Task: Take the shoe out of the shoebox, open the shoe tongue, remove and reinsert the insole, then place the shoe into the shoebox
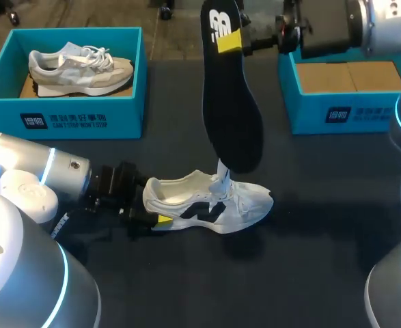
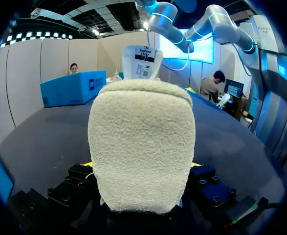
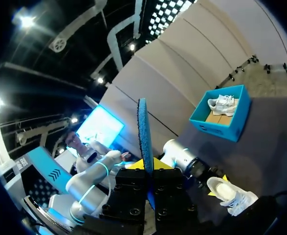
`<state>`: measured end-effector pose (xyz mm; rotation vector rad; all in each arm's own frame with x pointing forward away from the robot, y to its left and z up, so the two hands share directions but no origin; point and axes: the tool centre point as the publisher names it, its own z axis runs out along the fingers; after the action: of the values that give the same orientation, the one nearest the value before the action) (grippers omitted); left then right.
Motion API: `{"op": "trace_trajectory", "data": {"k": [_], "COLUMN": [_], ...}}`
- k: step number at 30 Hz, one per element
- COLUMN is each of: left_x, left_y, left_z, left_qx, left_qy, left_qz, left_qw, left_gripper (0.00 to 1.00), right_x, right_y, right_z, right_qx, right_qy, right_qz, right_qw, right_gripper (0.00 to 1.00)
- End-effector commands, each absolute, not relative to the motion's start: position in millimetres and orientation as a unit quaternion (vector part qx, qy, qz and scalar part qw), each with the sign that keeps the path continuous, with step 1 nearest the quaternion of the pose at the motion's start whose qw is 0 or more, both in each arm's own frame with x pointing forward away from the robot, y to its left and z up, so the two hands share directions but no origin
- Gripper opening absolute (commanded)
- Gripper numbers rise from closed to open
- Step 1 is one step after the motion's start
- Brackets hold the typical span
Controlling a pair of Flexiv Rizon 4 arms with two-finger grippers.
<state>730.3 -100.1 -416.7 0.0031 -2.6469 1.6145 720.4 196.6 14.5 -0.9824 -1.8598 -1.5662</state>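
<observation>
Shoe (image 1: 214, 205) heel is clamped in the left hand (image 1: 154, 205); right hand (image 1: 230, 41) pinches the insole (image 1: 231, 116).

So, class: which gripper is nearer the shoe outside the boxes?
Left. The left gripper grips the shoe by its heel; the right gripper is up above it, holding the insole.

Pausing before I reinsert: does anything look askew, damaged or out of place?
Nothing stands out. The black insole hangs toe-down from the right hand above the white sneaker, which sits upright with its heel in the left hand.
</observation>
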Motion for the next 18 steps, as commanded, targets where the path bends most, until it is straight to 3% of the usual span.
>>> {"op": "trace_trajectory", "data": {"k": [1, 18], "left_x": [731, 731], "left_y": [-101, -101], "left_z": [-419, -419], "left_qx": [0.002, 0.002], "left_qy": [-0.854, -0.854], "left_qz": [0.520, 0.520], "left_qw": [0.021, 0.021], "left_gripper": [0.00, 0.00], "right_x": [699, 647], "right_y": [194, 197], "right_z": [15, 13], "right_qx": [-0.369, -0.392], "right_qy": [-0.681, -0.662], "right_qz": [-0.580, -0.579], "right_qw": [0.252, 0.270], "right_gripper": [0.00, 0.00]}}
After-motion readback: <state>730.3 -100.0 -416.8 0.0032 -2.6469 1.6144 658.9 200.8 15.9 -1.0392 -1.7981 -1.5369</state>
